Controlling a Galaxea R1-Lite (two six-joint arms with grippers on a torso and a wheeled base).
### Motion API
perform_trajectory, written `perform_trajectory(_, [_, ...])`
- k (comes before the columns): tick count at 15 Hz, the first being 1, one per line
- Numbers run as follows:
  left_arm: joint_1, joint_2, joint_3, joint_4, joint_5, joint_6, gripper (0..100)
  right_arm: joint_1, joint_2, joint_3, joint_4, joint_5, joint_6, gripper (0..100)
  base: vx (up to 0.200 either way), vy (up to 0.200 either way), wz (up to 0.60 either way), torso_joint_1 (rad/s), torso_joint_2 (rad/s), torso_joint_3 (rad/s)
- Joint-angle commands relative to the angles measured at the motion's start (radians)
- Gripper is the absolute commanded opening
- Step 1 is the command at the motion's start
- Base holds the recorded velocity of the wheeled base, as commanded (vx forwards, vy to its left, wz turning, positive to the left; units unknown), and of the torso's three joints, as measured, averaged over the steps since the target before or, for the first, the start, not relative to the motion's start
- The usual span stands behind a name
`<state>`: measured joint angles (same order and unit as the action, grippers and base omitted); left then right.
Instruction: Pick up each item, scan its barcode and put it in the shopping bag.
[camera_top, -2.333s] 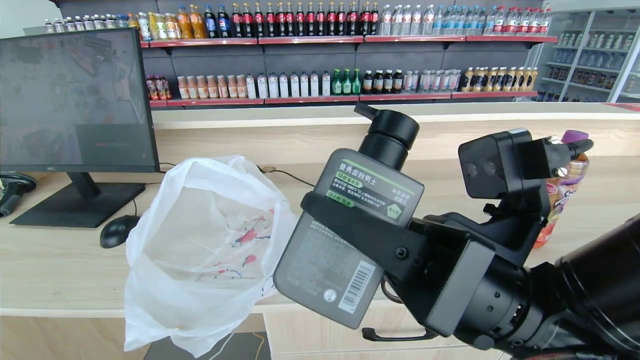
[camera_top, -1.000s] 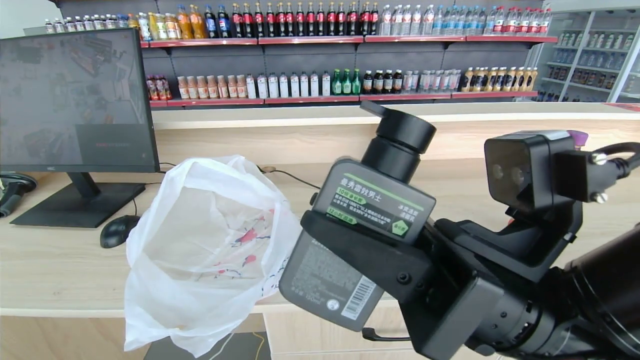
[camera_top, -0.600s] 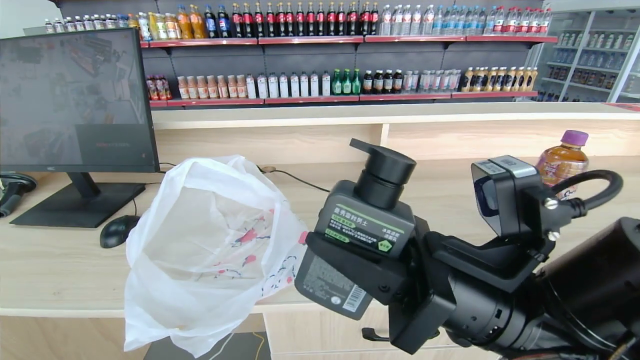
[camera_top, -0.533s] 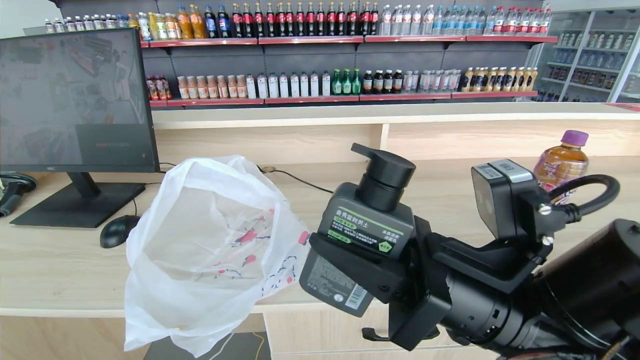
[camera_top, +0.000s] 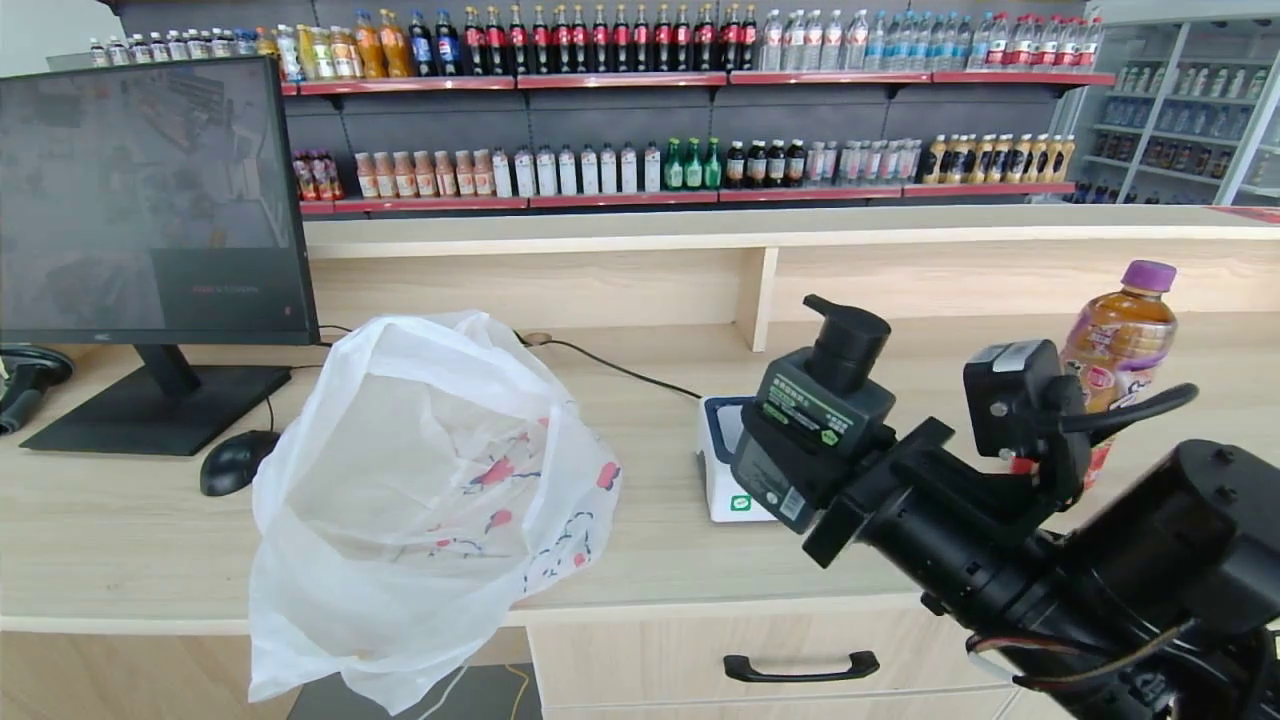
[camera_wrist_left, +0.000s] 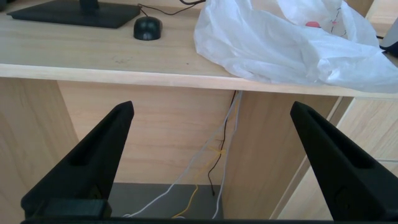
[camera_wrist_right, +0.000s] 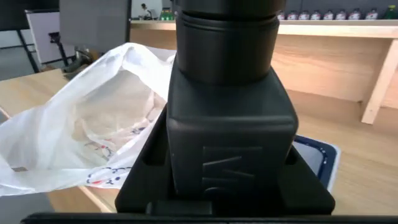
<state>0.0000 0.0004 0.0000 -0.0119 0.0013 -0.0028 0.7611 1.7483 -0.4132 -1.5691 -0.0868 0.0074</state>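
The right gripper (camera_top: 830, 470) is clamped on a dark grey pump bottle (camera_top: 812, 405) and holds it in the air above the wooden counter (camera_top: 640, 560). The bottle is tilted, with its black pump head pointing up and away from the wrist and its green-striped label facing upward. Just under the bottle's lower end, close in front of this gripper, a small white scanner box (camera_top: 716, 480) with a blue top sits on the counter. I cannot tell if the bottle touches it. On the left of the gripper, near but apart from it, the white shopping bag (camera_top: 420, 480) with red print lies with its mouth open, and its lower part hangs over the counter's front edge. On the other side of the gripper, an orange drink bottle (camera_top: 1118, 345) with a purple cap stands upright.

The left gripper (camera_wrist_left: 211, 109) hangs low, below the counter's edge, with its two fingers wide apart and nothing between them. The bag is above and ahead of it. A black mouse (camera_top: 235, 462) and a monitor (camera_top: 150, 200) are farther along the counter.
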Motion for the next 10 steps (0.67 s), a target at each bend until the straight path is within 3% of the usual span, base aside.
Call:
perform_trajectory(1, [0.000,0.000,0.000,0.000,0.000,0.000,100,-0.031,0.028,-0.021,-0.002,-0.024,-0.020,0,0.000,0.000,0.00,0.000,0.00,0.000])
perform_trajectory(6, [0.000,0.000,0.000,0.000,0.000,0.000,100,-0.151,0.073,-0.133,-0.002,-0.028,-0.055,0,0.000,0.000,0.00,0.000,0.00,0.000])
perform_trajectory(10, [0.000,0.000,0.000,0.000,0.000,0.000,100,-0.164,0.131,-0.165,-0.002,-0.008,-0.086,0,0.000,0.000,0.00,0.000,0.00,0.000])
